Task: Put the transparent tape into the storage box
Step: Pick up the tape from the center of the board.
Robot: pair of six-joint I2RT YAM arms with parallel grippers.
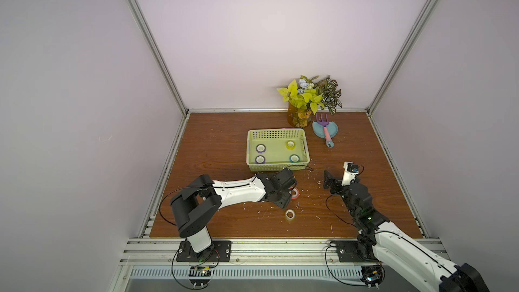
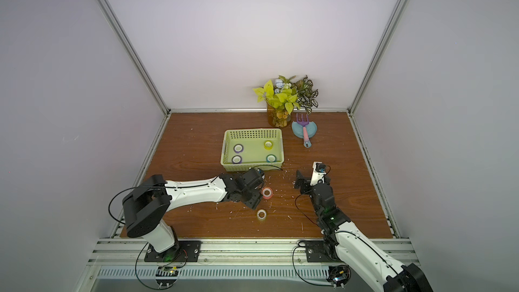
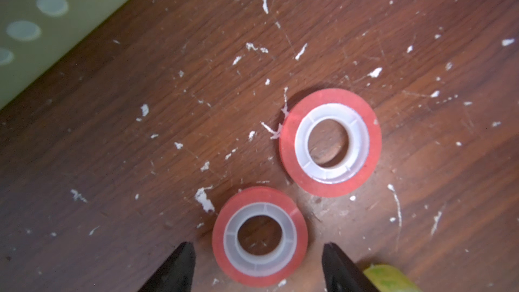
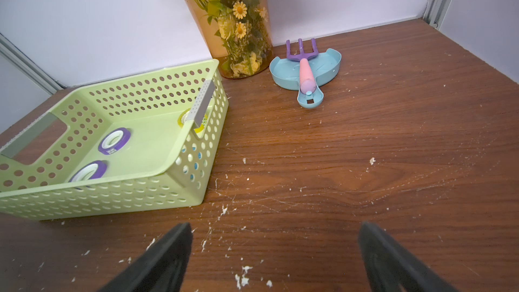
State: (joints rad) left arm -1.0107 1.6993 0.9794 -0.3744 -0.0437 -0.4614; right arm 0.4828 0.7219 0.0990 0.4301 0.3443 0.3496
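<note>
While four rolls [image 1: 260, 148] lie in the storage box [image 1: 276, 134], the left gripper [image 3: 258, 245] stands open astride an orange-red roll [image 3: 259, 208] on the table [image 1: 224, 150], nearer. I judge this the grasp step: close, then carry it far, into the box. The right gripper [image 4: 276, 226] is open and empty.

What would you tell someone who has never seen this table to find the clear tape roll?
Start at the green basket on the wooden table and come toward the front edge. Past the red roll, the clear roll lies flat on bare wood, nearest the front. Its tape has no colour around a white core.
</note>
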